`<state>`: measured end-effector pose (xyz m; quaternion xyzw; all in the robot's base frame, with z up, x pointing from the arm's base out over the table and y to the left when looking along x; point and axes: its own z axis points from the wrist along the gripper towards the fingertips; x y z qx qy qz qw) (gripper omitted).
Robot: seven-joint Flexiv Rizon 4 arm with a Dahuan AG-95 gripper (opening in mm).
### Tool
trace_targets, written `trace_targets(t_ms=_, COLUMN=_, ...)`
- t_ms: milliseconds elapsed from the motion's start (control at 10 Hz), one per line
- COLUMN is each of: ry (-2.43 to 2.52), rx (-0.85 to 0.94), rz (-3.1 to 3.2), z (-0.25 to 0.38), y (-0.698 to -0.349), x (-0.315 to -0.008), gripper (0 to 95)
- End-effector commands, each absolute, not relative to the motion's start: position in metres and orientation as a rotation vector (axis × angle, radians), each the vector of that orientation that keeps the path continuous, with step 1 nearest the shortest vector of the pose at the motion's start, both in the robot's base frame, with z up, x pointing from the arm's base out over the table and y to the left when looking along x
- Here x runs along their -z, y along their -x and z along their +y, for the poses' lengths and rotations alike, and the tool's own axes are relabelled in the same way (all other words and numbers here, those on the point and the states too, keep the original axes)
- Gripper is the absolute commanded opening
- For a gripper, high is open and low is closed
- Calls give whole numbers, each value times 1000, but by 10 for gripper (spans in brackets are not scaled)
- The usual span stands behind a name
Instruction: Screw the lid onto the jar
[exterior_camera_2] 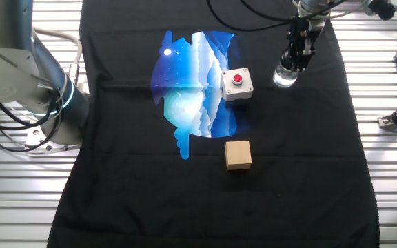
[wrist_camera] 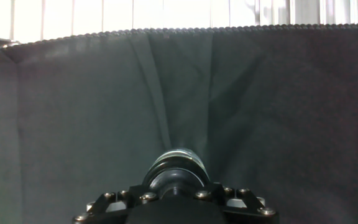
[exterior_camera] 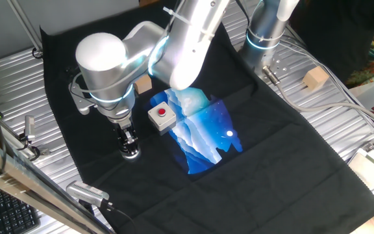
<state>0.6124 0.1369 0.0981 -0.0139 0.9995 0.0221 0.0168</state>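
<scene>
The jar [exterior_camera: 131,155] [exterior_camera_2: 284,77] is a small clear cylinder standing upright on the black cloth, near the cloth's edge. My gripper [exterior_camera: 128,144] [exterior_camera_2: 296,62] points straight down onto its top, its fingers close together on the lid, a dark cap that sits on the jar's mouth and is mostly hidden by the fingers. In the hand view my gripper [wrist_camera: 178,186] fills the bottom edge. Just beyond it shows the round dark rim of the lid [wrist_camera: 178,167], and the jar's body is hidden beneath.
A white box with a red button [exterior_camera: 162,117] [exterior_camera_2: 237,84] stands close beside the jar, on the rim of a blue printed patch [exterior_camera_2: 191,83]. A tan wooden cube [exterior_camera_2: 238,154] lies farther off on the cloth. The cloth's edge [wrist_camera: 179,28] and the ribbed metal table lie beyond the jar.
</scene>
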Motion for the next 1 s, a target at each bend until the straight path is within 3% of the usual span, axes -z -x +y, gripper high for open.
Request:
trace_targets(t_ms=100, ry=48, rx=-31, rz=3110, z=137, y=-612, x=-96, gripper=0)
trace_targets(t_ms=1000, ry=32, rx=-26, rz=3105, z=137, y=-612, x=-96, gripper=0)
